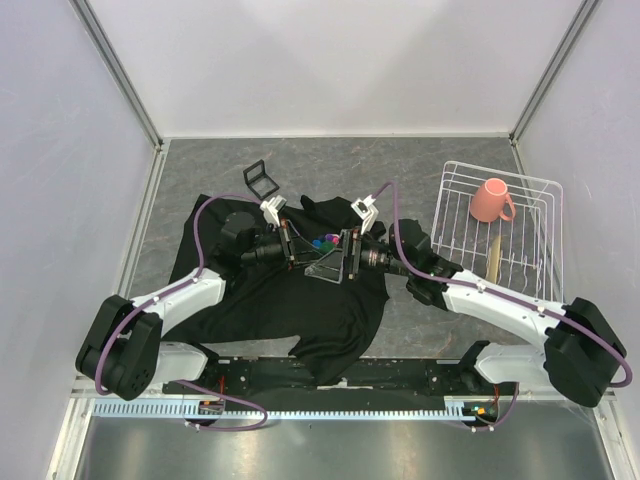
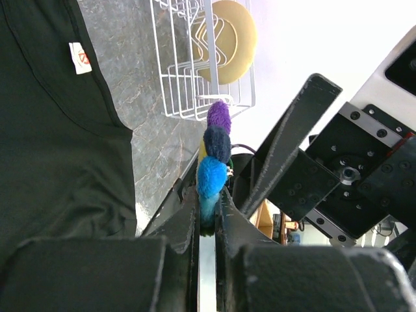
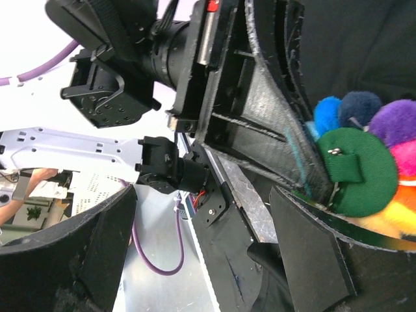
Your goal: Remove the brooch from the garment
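The brooch (image 1: 322, 242), a small cluster of coloured pom-poms, is held above the black T-shirt (image 1: 270, 300) at the table's middle. My left gripper (image 1: 300, 246) is shut on it: in the left wrist view its fingers (image 2: 188, 227) pinch the blue pom-pom of the brooch (image 2: 212, 177). In the right wrist view the brooch (image 3: 361, 170) shows its green felt back and metal pin, free of cloth. My right gripper (image 1: 342, 256) is open and empty right next to it, its jaws wide apart (image 3: 205, 218). The shirt's white-and-red label (image 2: 80, 57) lies below, to the right.
A white wire rack (image 1: 530, 215) stands at the right with a pink mug (image 1: 491, 200) and a pale yellow plate in it. A small black frame (image 1: 260, 178) stands behind the shirt. White walls close in the grey table (image 1: 400, 170).
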Tool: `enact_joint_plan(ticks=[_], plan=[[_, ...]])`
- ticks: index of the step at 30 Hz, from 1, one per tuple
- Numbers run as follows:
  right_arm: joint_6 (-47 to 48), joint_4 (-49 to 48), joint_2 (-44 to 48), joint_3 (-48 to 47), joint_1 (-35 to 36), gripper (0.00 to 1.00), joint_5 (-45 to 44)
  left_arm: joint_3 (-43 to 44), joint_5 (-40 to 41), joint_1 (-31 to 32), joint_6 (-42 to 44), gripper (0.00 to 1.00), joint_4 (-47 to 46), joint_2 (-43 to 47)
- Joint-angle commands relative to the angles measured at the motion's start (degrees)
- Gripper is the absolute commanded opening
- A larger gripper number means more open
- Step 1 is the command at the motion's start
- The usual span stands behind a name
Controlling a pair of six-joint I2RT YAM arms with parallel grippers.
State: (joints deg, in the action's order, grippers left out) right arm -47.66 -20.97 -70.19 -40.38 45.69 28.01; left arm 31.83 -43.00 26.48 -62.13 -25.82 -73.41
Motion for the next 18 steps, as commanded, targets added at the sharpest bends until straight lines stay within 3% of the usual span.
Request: enact_joint_plan(ticks=[1, 3, 13, 18], plan=[[0.0, -1.0, -1.1, -2.0, 0.2, 0.91, -1.7, 0.8, -3.0, 0.1, -0.7, 0.02, -1.8, 0.1], [2.1, 1.4, -0.9, -3.9, 0.2, 0.91, -2.0, 0.6, -2.8, 0.1, -0.9, 0.02, -1.8, 0.5], [27.3, 36.0, 3.6, -18.1, -0.5, 0.91, -14.4, 4.3, -7.7, 0.1, 3.6, 0.02, 2.6, -2.7], [30.6, 41.4, 1.8, -20.4, -3.9, 0.86, -15.6, 5.6, -8.8, 0.1, 6.4, 0.02, 6.7, -2.4]])
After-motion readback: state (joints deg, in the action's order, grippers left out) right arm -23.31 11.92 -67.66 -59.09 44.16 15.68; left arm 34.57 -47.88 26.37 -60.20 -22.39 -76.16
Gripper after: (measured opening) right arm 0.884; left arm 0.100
